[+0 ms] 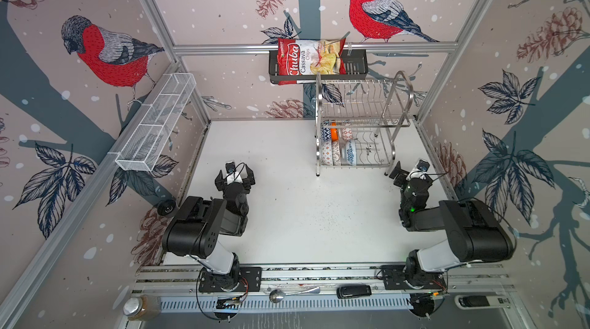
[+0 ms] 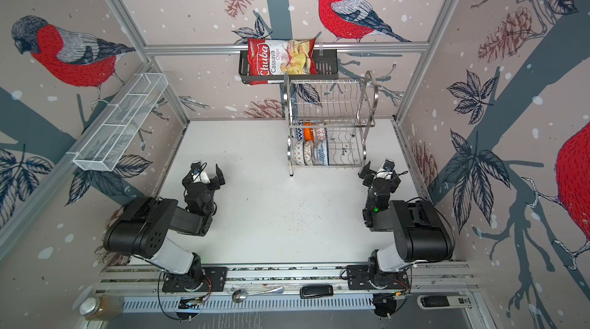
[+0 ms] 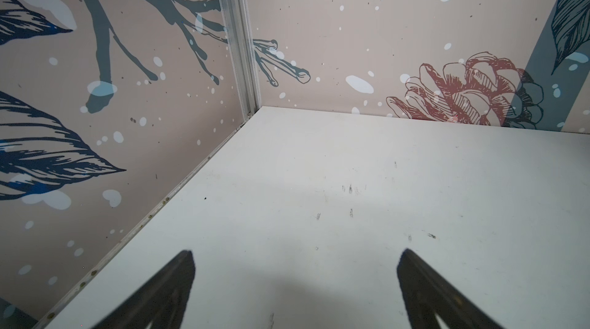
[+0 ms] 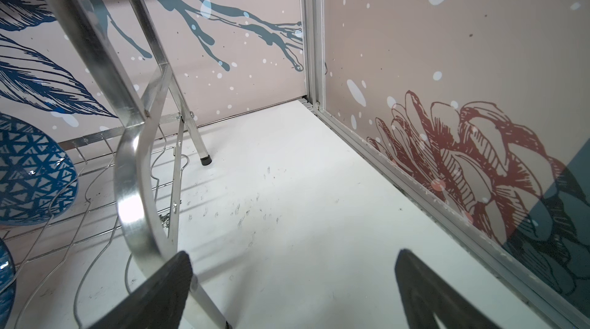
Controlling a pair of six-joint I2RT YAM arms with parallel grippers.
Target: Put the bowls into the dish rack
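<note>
Both pincers gape wide, holding nothing: the left gripper point(image 3: 295, 257) over the bare table point(image 3: 351, 183), the right gripper point(image 4: 293, 257) just beside the dish rack point(image 1: 317, 110). On its lower tier the bowls point(image 1: 337, 151) stand on edge, five or perhaps six.

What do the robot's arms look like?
The left arm and right arm are chunky and black, with a white-grey lower part. Thin black cables loop near each wrist. The jaws are black and pointed. A small green light glows on the right arm.
</note>
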